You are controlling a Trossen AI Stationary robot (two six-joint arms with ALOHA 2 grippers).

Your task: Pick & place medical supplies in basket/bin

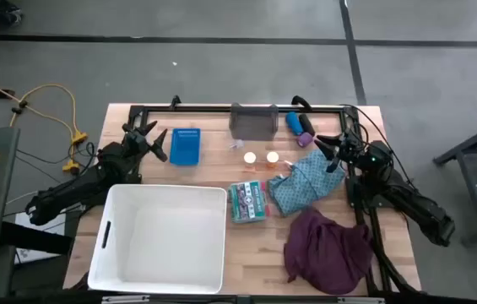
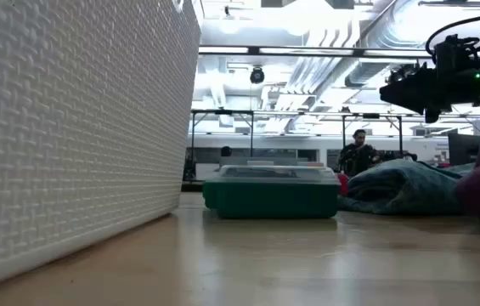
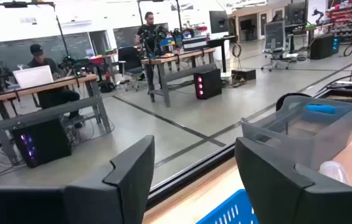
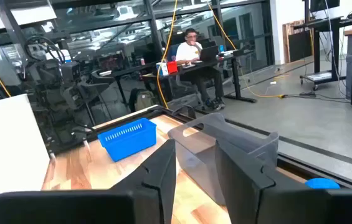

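Note:
Two orange bottles with white caps [image 1: 249, 157] [image 1: 272, 157] stand upright mid-table. A blue roll [image 1: 294, 123] and a purple roll [image 1: 306, 135] lie at the far right beside a clear grey bin [image 1: 253, 121]. The teal patterned cloth [image 1: 306, 181] lies crumpled on the table, and the maroon cloth [image 1: 327, 249] is heaped nearer the front. My left gripper [image 1: 158, 139] [image 3: 194, 146] hovers open just left of a small blue basket [image 1: 185, 145]. Above the teal cloth's far edge, my right gripper [image 1: 327, 150] [image 4: 195, 146] is narrowly open and holds nothing.
A large white bin [image 1: 160, 236] fills the near left of the table. A green box [image 1: 247, 201] lies between it and the teal cloth. A black frame [image 1: 221, 108] runs along the far edge. People sit at desks in the room beyond.

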